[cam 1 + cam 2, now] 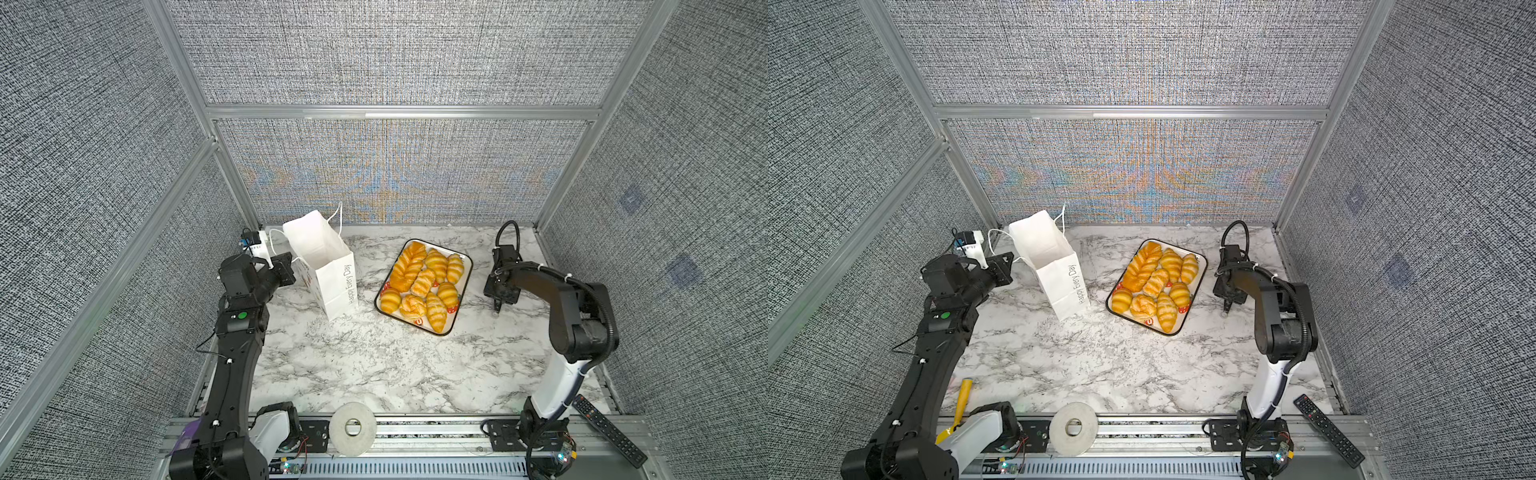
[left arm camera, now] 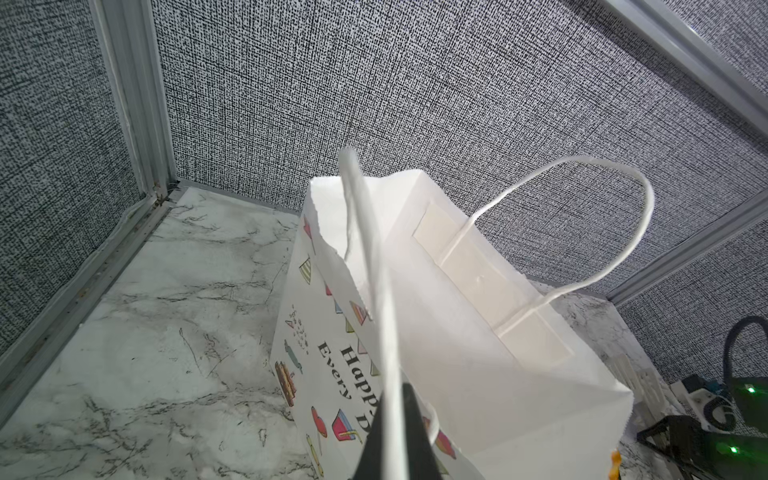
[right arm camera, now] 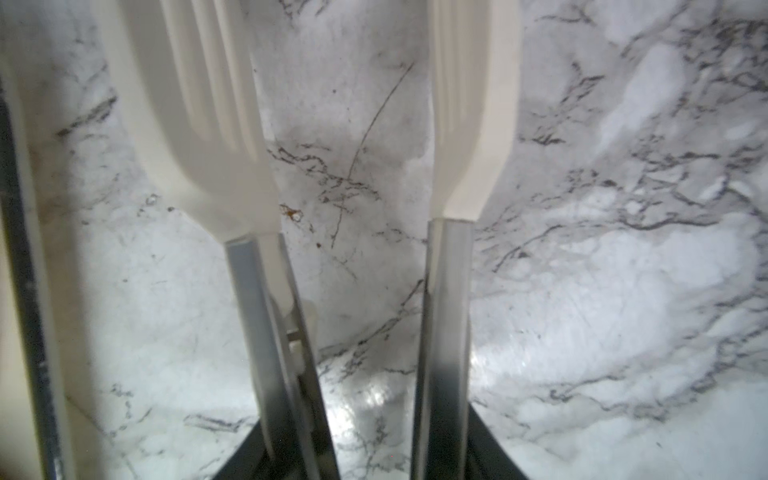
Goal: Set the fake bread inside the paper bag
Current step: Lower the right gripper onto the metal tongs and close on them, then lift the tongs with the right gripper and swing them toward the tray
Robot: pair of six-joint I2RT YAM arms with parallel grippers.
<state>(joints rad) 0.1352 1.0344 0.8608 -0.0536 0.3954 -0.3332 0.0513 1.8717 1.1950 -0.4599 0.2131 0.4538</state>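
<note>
The fake bread [image 1: 424, 282] [image 1: 1156, 282], several glossy golden rolls, lies on a black-rimmed tray [image 1: 465, 286] right of centre. To its left the white paper bag [image 1: 328, 270] [image 1: 1059, 274] [image 2: 478, 353] stands open and tilted. My left gripper [image 1: 293, 262] [image 2: 392, 436] is at the bag's left side, shut on one white cord handle [image 2: 374, 270]. My right gripper [image 1: 497, 305] [image 3: 374, 449] points down at bare table right of the tray. Its black fingers press on the metal arms of white-tipped tongs [image 3: 449, 291]. The tong arms stand apart with nothing between them.
A roll of tape [image 1: 353, 428] and a black remote [image 1: 609, 430] lie on the front rail. A yellow scoop [image 1: 962, 399] lies at the front left by my left arm. A white camera mount sits on my left gripper. Fabric walls enclose three sides.
</note>
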